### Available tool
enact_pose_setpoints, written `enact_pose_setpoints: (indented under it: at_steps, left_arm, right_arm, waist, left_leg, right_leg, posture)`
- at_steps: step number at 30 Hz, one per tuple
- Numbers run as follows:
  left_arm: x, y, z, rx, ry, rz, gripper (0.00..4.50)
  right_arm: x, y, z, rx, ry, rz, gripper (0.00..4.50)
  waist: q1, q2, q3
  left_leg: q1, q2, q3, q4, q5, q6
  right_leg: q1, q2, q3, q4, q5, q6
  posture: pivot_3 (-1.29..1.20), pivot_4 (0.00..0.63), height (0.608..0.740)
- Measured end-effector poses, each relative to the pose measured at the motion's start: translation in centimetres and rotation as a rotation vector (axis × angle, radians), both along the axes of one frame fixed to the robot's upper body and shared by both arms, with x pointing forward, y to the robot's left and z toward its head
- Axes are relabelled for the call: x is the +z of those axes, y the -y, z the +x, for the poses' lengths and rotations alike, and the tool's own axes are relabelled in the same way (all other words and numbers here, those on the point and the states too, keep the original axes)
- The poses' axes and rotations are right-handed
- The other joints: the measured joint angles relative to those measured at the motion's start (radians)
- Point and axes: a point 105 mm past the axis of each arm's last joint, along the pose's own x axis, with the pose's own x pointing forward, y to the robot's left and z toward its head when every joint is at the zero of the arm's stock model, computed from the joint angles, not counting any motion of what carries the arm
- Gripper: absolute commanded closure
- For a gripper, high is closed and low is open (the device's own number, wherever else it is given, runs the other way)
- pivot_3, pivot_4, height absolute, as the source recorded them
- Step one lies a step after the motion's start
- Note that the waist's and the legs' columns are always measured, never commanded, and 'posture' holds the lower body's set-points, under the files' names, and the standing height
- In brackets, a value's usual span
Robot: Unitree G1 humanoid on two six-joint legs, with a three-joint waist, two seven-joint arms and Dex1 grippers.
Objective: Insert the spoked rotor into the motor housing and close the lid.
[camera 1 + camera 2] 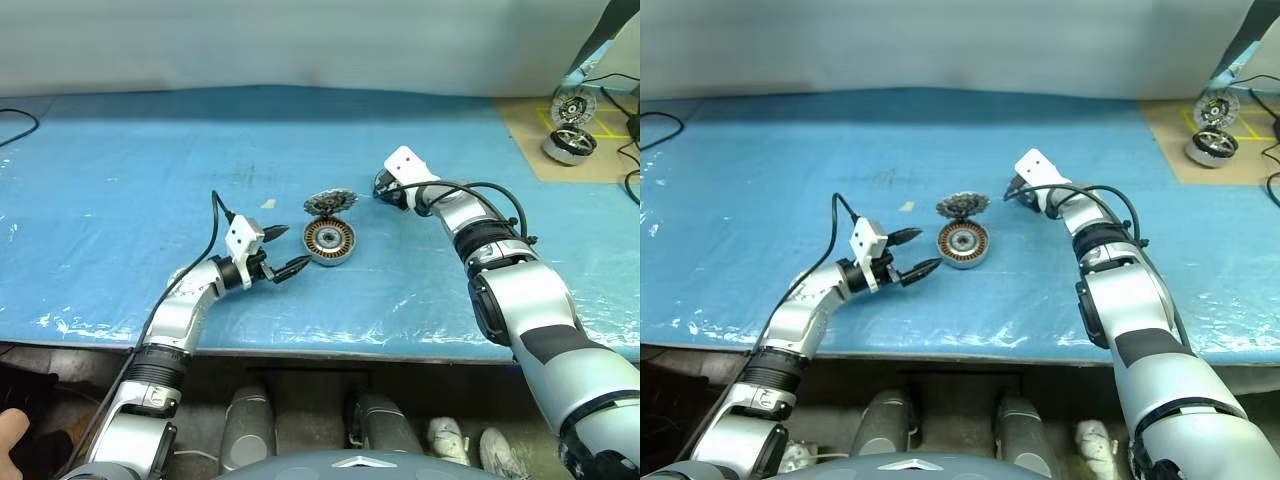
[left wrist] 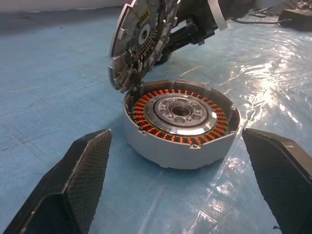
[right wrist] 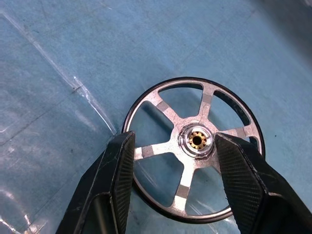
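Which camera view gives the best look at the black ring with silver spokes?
The right wrist view: the black ring with silver spokes lies flat on the blue table cover, its brass-coloured hub clear between the right gripper fingers. In both eye views the right hand covers it. The left wrist view gives nothing of it that I can identify.

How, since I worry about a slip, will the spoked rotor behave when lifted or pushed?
The spoked rotor looks like rigid metal, so it probably won't flex. Its thin rim and open spokes suggest it is light. Lying flat on the glossy blue sheet, it would likely slide if pushed; on edge it could roll.
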Motion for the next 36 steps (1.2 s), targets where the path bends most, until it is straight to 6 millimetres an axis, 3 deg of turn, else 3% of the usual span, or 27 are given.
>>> enact_pose_setpoints:
  at_steps: [10,13,19,20,36]
  left_arm:
    - [-0.1,-0.2,0.3,0.029,0.007,0.003,0.00]
    - [-0.1,-0.3,0.3,0.031,0.012,0.005,0.00]
    - [-0.1,-0.4,0.5,0.035,0.016,0.012,0.00]
    - [-0.1,-0.4,0.5,0.036,0.015,0.014,0.00]
    - [0.0,-0.5,0.8,0.037,0.022,0.033,0.00]
  right_arm:
    - [-0.2,0.0,-0.3,0.016,-0.038,0.041,1.80]
    - [-0.3,0.0,-0.4,0.018,-0.036,0.041,2.38]
    - [-0.5,-0.1,-0.5,0.029,-0.043,0.042,4.34]
    - [-0.6,-0.2,-0.5,0.034,-0.043,0.043,4.45]
    - [-1.9,-1.3,-1.6,0.129,-0.121,0.097,4.45]
  waist:
    - [-0.003,-0.001,-0.001]
    - [-0.003,-0.001,-0.001]
    - [-0.010,-0.002,-0.001]
    - [-0.011,-0.002,-0.001]
    - [-0.014,-0.003,-0.002]
  left_leg:
    - [0.003,0.000,0.000,-0.001,0.000,0.000]
    - [0.003,0.000,0.000,-0.001,0.000,0.000]
    - [0.006,0.000,0.001,-0.003,0.000,0.000]
    - [0.006,0.000,0.001,-0.003,0.000,0.000]
    - [0.008,0.000,0.004,-0.008,-0.002,0.004]
  right_leg:
    - [0.001,0.000,0.001,0.000,0.000,0.000]
    - [0.001,0.000,0.001,-0.001,0.000,-0.001]
    - [0.001,0.001,0.004,-0.001,-0.001,-0.001]
    - [0.001,0.001,0.005,-0.001,-0.001,-0.001]
    - [0.000,0.001,0.009,-0.005,-0.001,0.000]
  posture:
    - [0.00,0.150,0.740]
    - [0.00,0.150,0.740]
    - [0.00,0.150,0.740]
    - [0.00,0.150,0.740]
    - [0.00,0.150,0.740]
